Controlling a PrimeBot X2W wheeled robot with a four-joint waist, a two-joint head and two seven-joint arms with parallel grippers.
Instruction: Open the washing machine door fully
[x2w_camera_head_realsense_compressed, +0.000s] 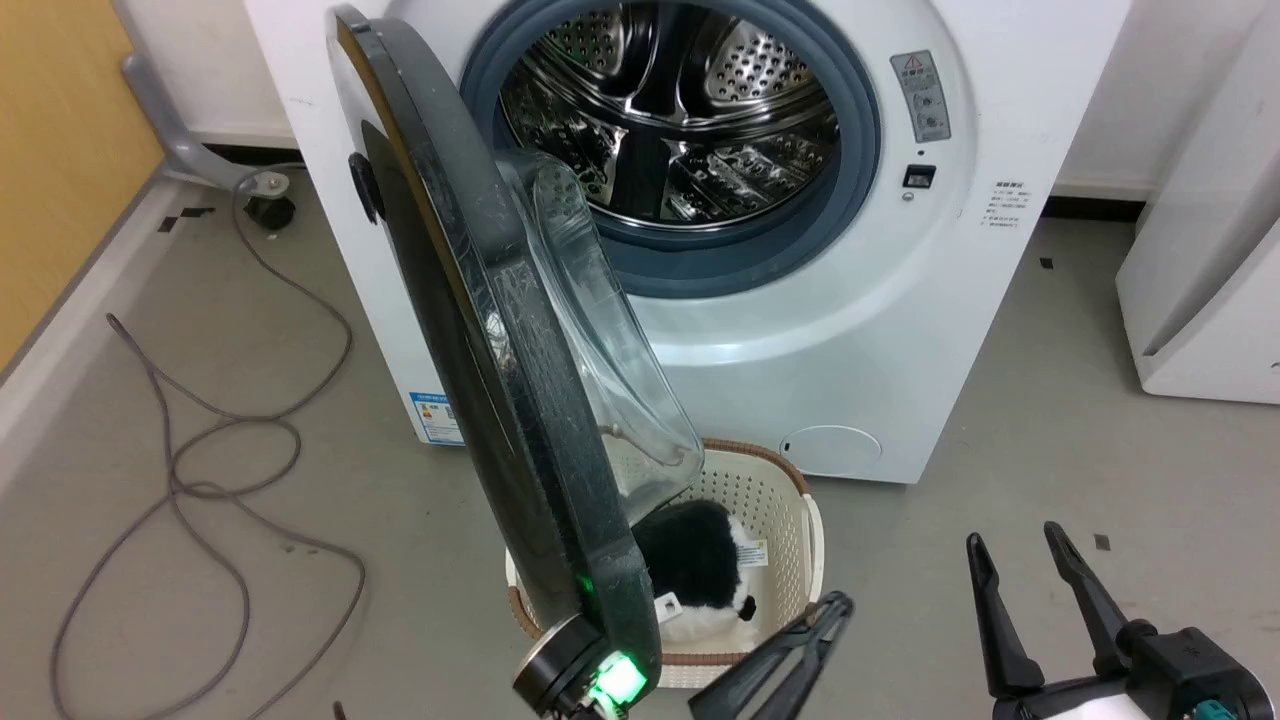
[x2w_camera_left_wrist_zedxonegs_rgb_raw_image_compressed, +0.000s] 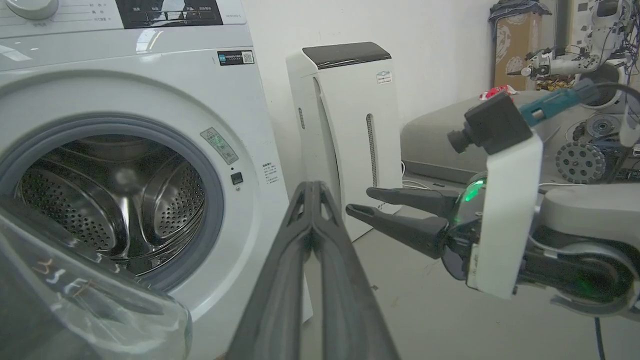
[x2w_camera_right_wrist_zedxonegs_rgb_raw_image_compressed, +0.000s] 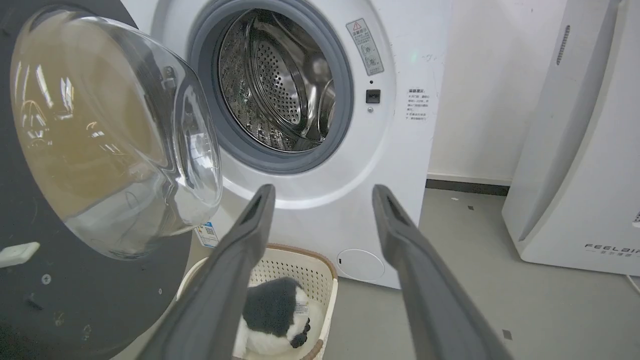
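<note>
Door half open; push it wider
The washing machine door (x2w_camera_head_realsense_compressed: 480, 330) stands edge-on from 11 to 6 o'clock, before the washing machine (x2w_camera_head_realsense_compressed: 900, 330). The left gripper (x2w_camera_head_realsense_compressed: 835, 608), fingers pressed together, sits between its 4 and 5 o'clock; the right gripper (x2w_camera_head_realsense_compressed: 1015, 540) is spread, empty. Better to press the inner rim (x2w_camera_head_realsense_compressed: 560, 450) toward 9 o'clock, sparing the glass bowl (x2w_camera_head_realsense_compressed: 600, 330).

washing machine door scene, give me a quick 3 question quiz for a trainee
1. True or false: the washing machine door is swung clear of the drum.
2. Which one is open? A: left end effector. B: right end effector.
3. Fill in: the black and white plush toy lies in the ____.
Key: 1 true; 2 B; 3 basket
</note>
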